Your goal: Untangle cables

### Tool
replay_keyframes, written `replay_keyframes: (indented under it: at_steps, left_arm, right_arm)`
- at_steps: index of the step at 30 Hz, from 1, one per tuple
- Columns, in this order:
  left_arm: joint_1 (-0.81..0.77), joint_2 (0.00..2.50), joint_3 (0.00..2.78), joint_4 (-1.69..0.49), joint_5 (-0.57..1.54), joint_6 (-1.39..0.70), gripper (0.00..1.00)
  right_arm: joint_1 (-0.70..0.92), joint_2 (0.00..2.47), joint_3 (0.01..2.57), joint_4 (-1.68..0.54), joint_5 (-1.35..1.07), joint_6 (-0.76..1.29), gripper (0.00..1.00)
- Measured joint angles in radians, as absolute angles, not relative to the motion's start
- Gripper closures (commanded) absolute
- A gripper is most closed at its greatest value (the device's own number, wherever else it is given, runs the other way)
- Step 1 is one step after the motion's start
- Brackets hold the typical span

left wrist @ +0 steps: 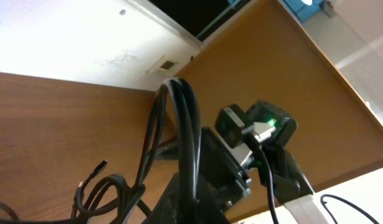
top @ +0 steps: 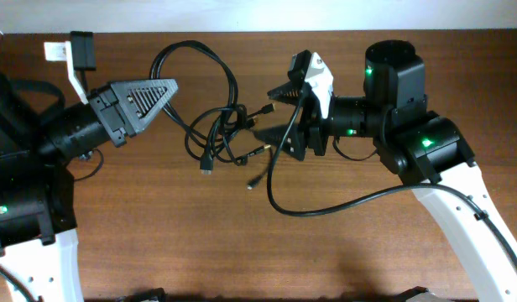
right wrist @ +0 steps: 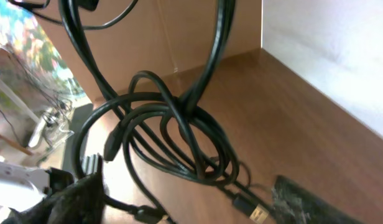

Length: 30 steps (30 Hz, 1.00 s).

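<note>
Left gripper [top: 172,84] is clamped on a loop of the cables [right wrist: 184,113], probably to anchor it. Right gripper [top: 264,111] gapes wide, the knot hanging between its fingers, ready to grasp.

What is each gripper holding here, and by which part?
Left gripper appears shut on the upper part of a cable loop; right gripper is open, holding nothing.

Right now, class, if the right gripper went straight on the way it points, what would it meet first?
Most likely the cables: the right gripper, open, points at their tangled loops, which lie directly ahead. A small plug end may touch first; depth is unclear.
</note>
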<state>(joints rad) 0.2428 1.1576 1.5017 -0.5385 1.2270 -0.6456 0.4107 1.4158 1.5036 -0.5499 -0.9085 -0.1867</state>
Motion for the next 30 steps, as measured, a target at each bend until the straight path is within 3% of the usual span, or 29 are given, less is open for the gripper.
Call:
replay_keyframes:
  at_steps: [7, 9, 10, 11, 12, 18, 21, 26, 30]
  left_arm:
    - [0.163, 1.158, 1.502, -0.442, 1.232, -0.717, 1.00]
    - [0.137, 1.158, 1.502, -0.431, 1.231, -0.731, 1.00]
    - [0.129, 1.158, 1.502, -0.429, 1.231, -0.735, 1.00]
    - [0.124, 1.158, 1.502, -0.429, 1.231, -0.738, 1.00]
    - [0.121, 1.158, 1.502, -0.429, 1.231, -0.742, 1.00]
    - [0.120, 1.158, 1.502, -0.428, 1.230, -0.746, 1.00]
    - [0.120, 1.158, 1.502, -0.426, 1.230, -0.746, 1.00]
    - [0.134, 1.158, 1.502, -0.427, 1.224, -0.746, 1.00]
    - [0.173, 1.158, 1.502, -0.427, 1.225, -0.746, 1.00]
  right_arm:
    - [0.427, 1.426, 1.504, -0.546, -0.911, -0.190, 0.37]
    - [0.439, 1.426, 1.504, -0.545, -0.911, -0.192, 0.54]
    - [0.443, 1.426, 1.504, -0.543, -0.911, -0.190, 0.57]
    - [0.445, 1.426, 1.504, -0.543, -0.911, -0.191, 0.73]
    - [0.445, 1.426, 1.504, -0.541, -0.912, -0.191, 0.96]
    - [0.446, 1.427, 1.504, -0.501, -0.893, -0.193, 0.96]
    - [0.439, 1.427, 1.503, -0.446, -0.775, -0.149, 0.96]
    - [0.271, 1.427, 1.504, -0.436, -0.459, 0.133, 0.96]
    - [0.168, 1.427, 1.504, -0.455, -0.417, 0.236, 0.96]
